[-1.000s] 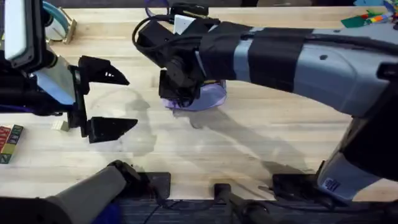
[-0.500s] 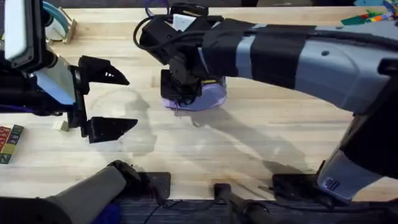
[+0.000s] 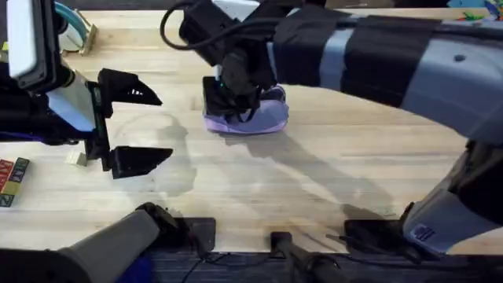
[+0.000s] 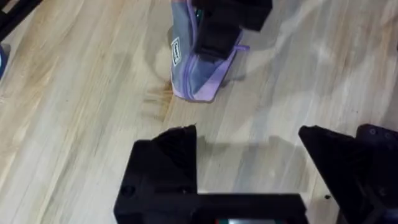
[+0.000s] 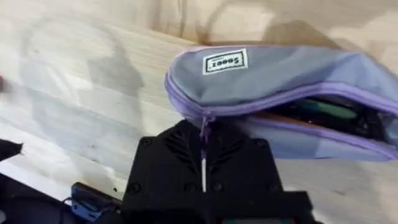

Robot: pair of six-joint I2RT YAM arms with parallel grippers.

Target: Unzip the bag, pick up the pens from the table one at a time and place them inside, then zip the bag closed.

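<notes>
Bag (image 5: pixel 273 93): partly unzipped, contents indistinct.
Right claw (image 5: pixel 203 167): pinching zipper pull (image 5: pixel 204 132).
Left claw (image 3: pixel 130 122): spread, at 9 o'clock over surface (image 3: pixel 314 181).

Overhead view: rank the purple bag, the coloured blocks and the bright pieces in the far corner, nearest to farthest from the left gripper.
1. The bag, to the left gripper's right.
2. The coloured blocks, view's left edge.
3. The bright pieces, far right corner.

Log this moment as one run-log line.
right tool: shut on zipper pull | bag: part open, contents inside | left tool: open, idle
</notes>
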